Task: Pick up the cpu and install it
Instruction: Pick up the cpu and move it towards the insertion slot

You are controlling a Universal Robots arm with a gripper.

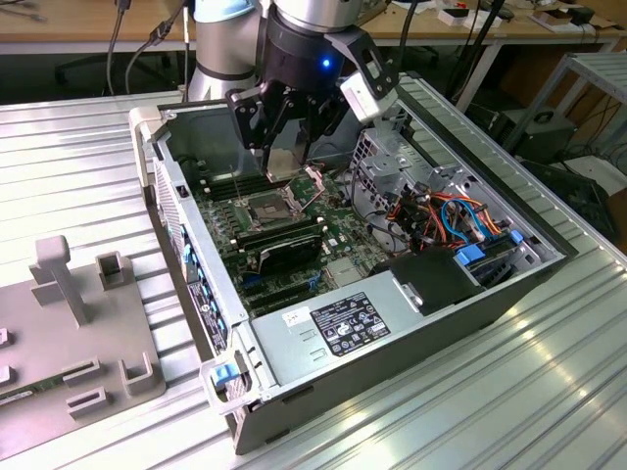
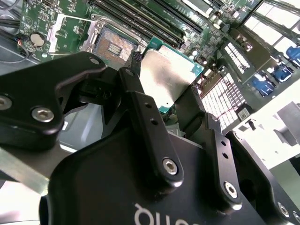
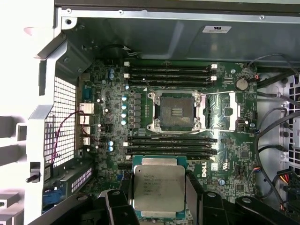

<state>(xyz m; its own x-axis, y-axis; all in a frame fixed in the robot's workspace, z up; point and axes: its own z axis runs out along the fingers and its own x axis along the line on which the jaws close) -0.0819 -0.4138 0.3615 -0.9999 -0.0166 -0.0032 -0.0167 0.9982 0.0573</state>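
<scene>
The cpu (image 3: pixel 158 187) is a small flat square with a shiny grey face and a thin green edge. It is up in the air, above the green board (image 3: pixel 108 108) inside the open computer box (image 1: pixel 176 196). The claw (image 1: pixel 284 168) is closed on it, with one black finger (image 2: pixel 140 103) pressed on each of two facing sides, so the flat face can be seen in both wrist views.

The cpu is not in the socket (image 3: pixel 176 111). The socket is a square metal frame with a dark middle, and that middle is bare. In the exterior view the cpu hangs just above the socket and a bit behind it.

Long black memory sticks (image 3: pixel 171 70) lie in rows on two sides of the socket. A small round silver battery (image 3: pixel 241 84) sits on the board near them.

In the exterior view a grey power box (image 1: pixel 333 328) fills the near end of the computer box. Orange and blue wires (image 1: pixel 451 211) bunch up at the exterior view's right. The computer box lies on a ribbed metal tabletop (image 1: pixel 490 392). A grey stand (image 1: pixel 88 323) sits on the tabletop at the exterior view's left, well apart from the claw.
</scene>
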